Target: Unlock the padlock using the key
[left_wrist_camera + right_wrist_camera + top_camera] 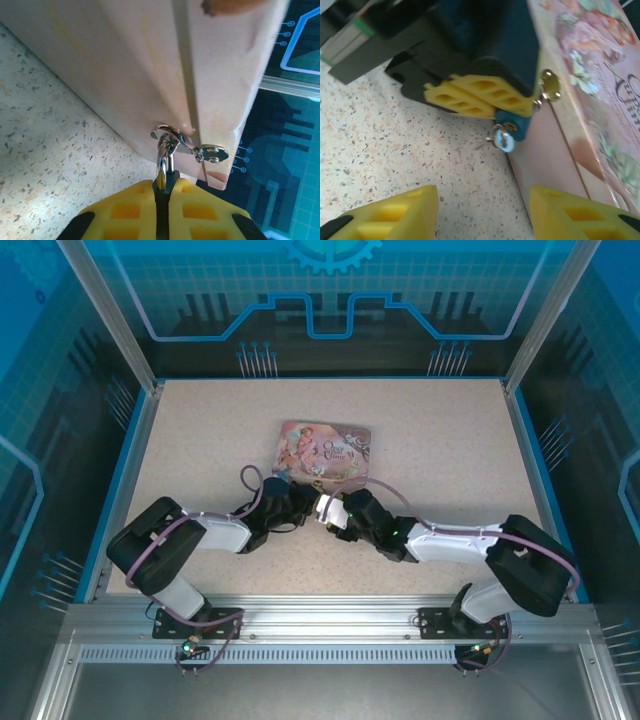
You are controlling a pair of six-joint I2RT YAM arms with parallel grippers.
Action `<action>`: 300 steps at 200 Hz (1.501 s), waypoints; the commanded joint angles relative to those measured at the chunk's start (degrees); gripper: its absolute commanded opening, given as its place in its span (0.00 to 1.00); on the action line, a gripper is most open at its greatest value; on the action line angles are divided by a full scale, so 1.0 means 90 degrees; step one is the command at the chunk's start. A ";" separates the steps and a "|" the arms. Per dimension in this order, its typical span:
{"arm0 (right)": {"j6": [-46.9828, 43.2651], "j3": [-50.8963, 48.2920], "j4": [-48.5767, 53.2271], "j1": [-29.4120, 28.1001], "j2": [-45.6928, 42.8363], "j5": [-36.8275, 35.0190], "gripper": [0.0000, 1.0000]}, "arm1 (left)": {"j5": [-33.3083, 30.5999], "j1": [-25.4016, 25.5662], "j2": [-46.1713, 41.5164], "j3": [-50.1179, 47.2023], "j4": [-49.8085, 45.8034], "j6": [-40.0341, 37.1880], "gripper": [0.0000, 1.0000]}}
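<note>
While left gripper (162, 195) clamps small teal squarish padlock (513, 124) at pink floral tin box (580, 100) hasp, centre frame | right gripper (482, 212) half open, empty | tiny dull-metal key (501, 140) under padlock, seating unclear | pinch key head squarely, twist gently | lid script unreadable

My left pincer (162, 199) clamps the teal padlock (514, 126) mid-frame. Its thin shackle (164, 160) threads the tin (125, 75) clasp (169, 135), and the shiny key (503, 140) sits at its lower end.

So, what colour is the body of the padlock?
Blue-teal. The padlock shows best in the right wrist view.
</note>
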State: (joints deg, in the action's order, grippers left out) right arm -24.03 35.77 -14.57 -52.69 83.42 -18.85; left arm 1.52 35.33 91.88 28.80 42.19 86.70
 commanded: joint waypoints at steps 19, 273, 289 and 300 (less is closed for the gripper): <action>-0.0965 0.0259 -0.0649 -0.0179 0.0336 -0.0467 0.48 | 0.0212 -0.0088 -0.0297 0.0084 0.0148 -0.0048 0.00; 0.0069 0.0664 -0.1125 0.0158 0.1129 -0.0846 0.00 | 0.0296 -0.0135 -0.0346 0.0122 0.0072 -0.0042 0.00; 0.0584 0.0657 -0.1044 0.0169 0.1093 -0.0808 0.00 | 0.0290 -0.0130 -0.0336 0.0121 0.0082 -0.0033 0.00; 0.1039 0.0655 -0.1002 0.0170 0.1074 -0.0780 0.00 | 0.0281 -0.0135 -0.0318 0.0136 0.0104 -0.0033 0.00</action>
State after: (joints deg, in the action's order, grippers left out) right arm -24.88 40.36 -24.91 -53.08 94.39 -23.90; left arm 2.57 33.91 90.98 28.80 39.31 86.74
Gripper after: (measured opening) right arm 0.049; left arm 0.084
